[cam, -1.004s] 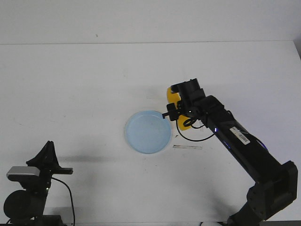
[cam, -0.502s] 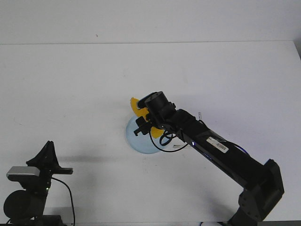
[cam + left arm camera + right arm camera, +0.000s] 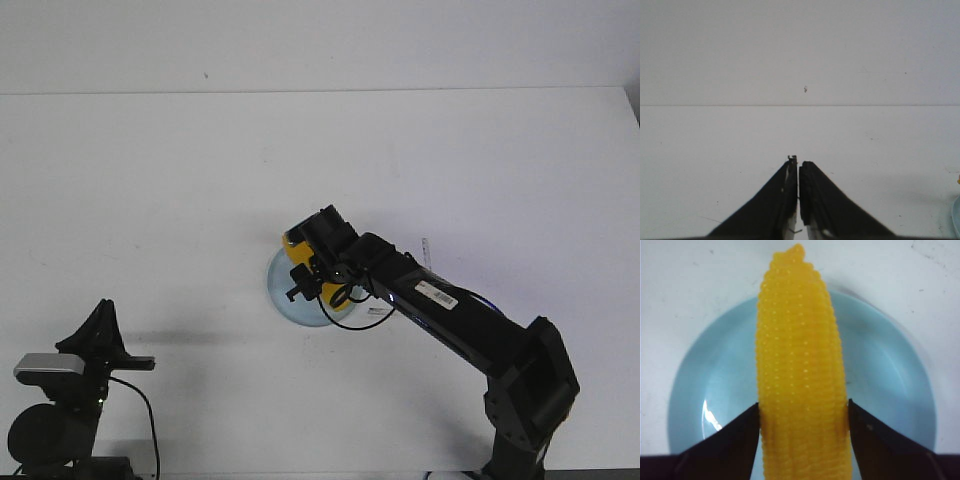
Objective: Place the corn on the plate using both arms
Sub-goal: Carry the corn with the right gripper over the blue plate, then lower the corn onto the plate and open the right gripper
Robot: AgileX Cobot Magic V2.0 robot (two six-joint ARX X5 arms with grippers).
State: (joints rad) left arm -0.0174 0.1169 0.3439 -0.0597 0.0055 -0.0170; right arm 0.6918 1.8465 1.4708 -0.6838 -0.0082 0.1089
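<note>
The yellow corn is held between the fingers of my right gripper, its tapered end pointing away from the wrist. It hangs right over the middle of the pale-blue plate; I cannot tell whether it touches the plate. In the front view the right gripper and arm cover most of the plate, with the corn showing at the plate's far edge. My left gripper is shut and empty, held well above the near left of the table, far from the plate.
The white table's far edge meets a pale wall. A small thin mark lies on the table right of the right arm. The plate's rim just shows at the edge of the left wrist view.
My right gripper has carried the corn leftward from beside the plate's right edge to over the plate, and the arm has stretched out lower. The left arm has not moved.
</note>
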